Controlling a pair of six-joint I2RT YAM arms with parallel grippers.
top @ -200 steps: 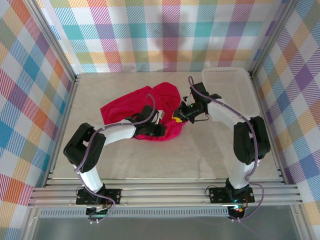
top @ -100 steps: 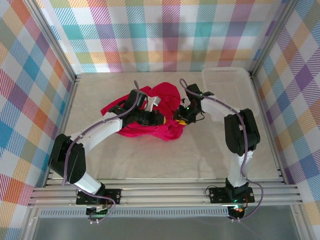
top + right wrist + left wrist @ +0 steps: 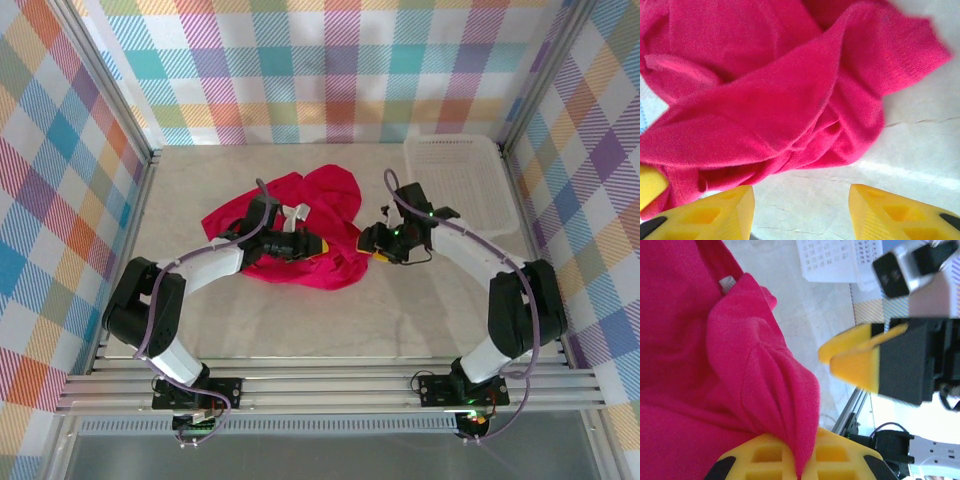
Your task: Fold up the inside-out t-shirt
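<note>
1. The bright red cloth t-shirt (image 3: 328, 192) lies crumpled in a heap on the pale marbled tabletop (image 3: 420, 310). It sits around the middle, a little left of centre and towards the far side.
2. The left end effector (image 3: 320, 243) reaches in from the left across the near part of the heap. Its yellow fingers (image 3: 765, 457) are clenched on a fold of the t-shirt, and in the left wrist view the fold runs down between them.
3. A small white tag (image 3: 727, 283) shows at an edge of the cloth in the left wrist view.
4. The right end effector (image 3: 372, 247) sits low over the tabletop, just beside the right edge of the heap.
5. It is released: its fingers stand apart with bare tabletop between them and nothing in their grasp. The red cloth lies just beyond the fingertips.
6. The two end effectors point towards each other, near but apart, with the near right edge of the t-shirt between them.
7. A white perforated plastic basket (image 3: 462, 180) stands at the far right of the tabletop, apart from the t-shirt.
</note>
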